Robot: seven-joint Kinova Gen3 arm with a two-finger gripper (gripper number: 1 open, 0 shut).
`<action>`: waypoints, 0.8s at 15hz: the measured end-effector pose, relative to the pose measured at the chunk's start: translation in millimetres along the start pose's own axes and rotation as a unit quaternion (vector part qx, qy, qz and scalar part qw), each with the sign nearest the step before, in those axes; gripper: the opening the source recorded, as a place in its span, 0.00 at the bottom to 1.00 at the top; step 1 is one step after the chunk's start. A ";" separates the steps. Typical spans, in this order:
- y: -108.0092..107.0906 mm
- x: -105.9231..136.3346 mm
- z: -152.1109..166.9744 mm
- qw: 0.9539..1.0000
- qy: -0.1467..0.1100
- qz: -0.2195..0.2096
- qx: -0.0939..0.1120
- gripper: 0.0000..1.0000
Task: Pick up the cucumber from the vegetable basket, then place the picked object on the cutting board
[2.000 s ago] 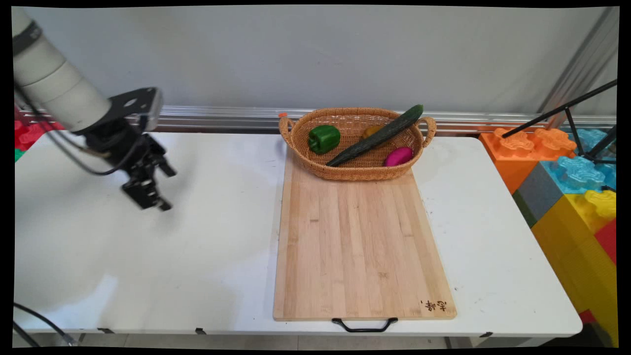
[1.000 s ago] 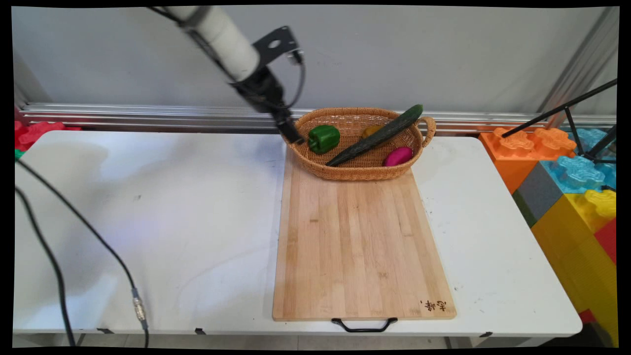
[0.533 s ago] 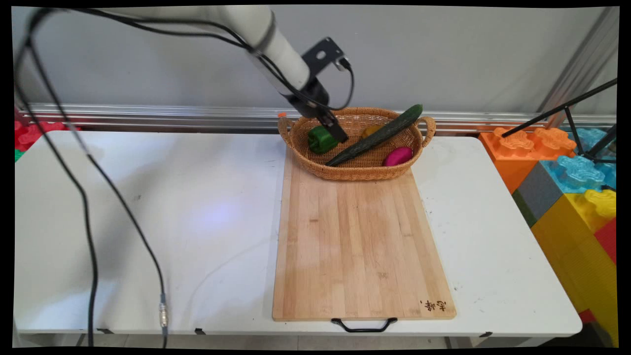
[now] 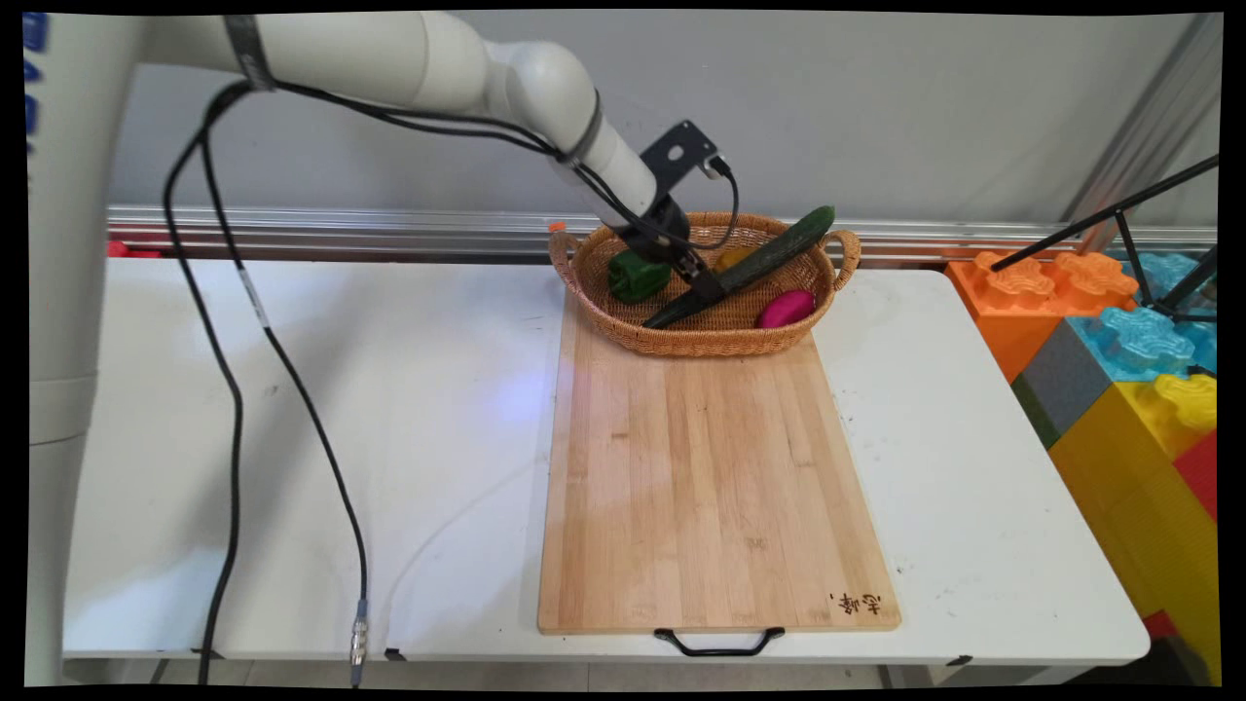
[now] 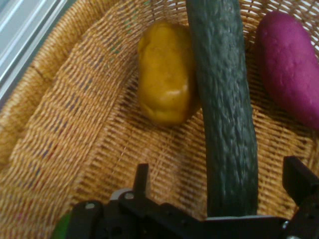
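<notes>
Four vegetables lie in the wicker basket [image 4: 701,343] at the desk's [image 4: 292,438] far edge, on the far end of the cutting board [image 4: 711,487]: a green pepper [image 4: 633,277], a yellow potato-like piece [image 4: 732,258], a purple one [image 4: 787,309] and a long cucumber [image 4: 769,258] that leans out over the far right rim. We see the pincer [image 4: 706,287] down inside the basket, right over the cucumber's lower end. In the hand view its fingers [image 5: 143,174] stand wide apart with the cucumber [image 5: 222,89] between them, so we read it as spread and gripping nothing. The yellow piece [image 5: 166,74] touches the cucumber's one side; the purple one [image 5: 291,64] lies just beside the other. Half a second ago the pincer stood by the pepper; it has since shifted right to the cucumber, while the vegetables lie as before.
</notes>
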 end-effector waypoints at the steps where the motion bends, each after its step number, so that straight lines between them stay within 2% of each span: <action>1: 0.6 -0.3 8.4 1.000 0.001 -0.002 -0.002 1.00; 3: 1.2 -1.2 20.5 1.000 0.004 -0.007 -0.003 1.00; 4: 1.8 -1.2 25.5 1.000 0.005 -0.009 -0.004 0.00; 8: 4.9 2.8 31.7 1.000 0.012 -0.018 -0.007 0.00; 12: 6.9 12.3 15.9 1.000 0.018 -0.023 -0.005 0.00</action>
